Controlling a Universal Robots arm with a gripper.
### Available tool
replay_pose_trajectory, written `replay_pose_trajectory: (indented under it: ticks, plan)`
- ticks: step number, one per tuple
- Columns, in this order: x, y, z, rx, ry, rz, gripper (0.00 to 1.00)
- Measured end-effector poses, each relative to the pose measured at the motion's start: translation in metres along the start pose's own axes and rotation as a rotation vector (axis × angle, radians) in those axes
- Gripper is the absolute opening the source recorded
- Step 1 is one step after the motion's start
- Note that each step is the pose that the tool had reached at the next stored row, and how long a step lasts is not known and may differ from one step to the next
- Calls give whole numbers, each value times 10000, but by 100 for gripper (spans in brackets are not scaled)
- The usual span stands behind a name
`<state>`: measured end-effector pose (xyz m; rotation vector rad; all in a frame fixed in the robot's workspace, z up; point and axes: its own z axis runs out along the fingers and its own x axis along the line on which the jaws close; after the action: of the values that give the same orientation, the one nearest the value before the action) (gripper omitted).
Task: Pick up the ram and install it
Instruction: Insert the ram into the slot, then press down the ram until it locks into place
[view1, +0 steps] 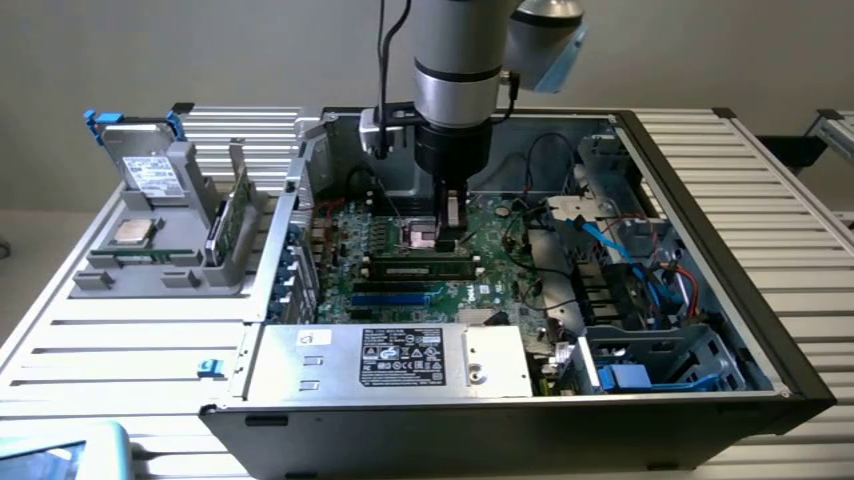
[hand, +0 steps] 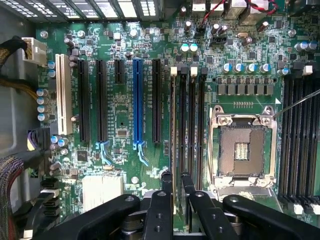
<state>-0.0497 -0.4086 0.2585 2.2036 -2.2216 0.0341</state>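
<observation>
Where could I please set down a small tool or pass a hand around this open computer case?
The slatted table is bare in front of the grey parts holder, and again beyond the open case on the exterior view's right. Inside, the motherboard is crowded with slots, cables and the end effector.

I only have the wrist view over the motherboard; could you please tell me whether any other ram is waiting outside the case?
Observer: Yes, a green stick stands upright in the grey holder, at the exterior view's left of the case.
Operator: What else is on that holder?
Observer: A small square silver processor chip lies on it.
Operator: And how does the arm stand?
Observer: The arm comes straight down into the open case, with the pincer low over the ram on the motherboard.
</observation>
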Motion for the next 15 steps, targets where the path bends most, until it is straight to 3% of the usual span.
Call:
replay_pose_trajectory:
  ticks: [7, 9, 12, 15]
  plan:
    - [0, 0, 0, -1, 1, 17, 21]
    - [0, 0, 0, -1, 1, 23, 12]
    - [0, -1, 0, -2, 2, 28, 11]
    - [-1, -58, 20, -2, 16, 28, 11]
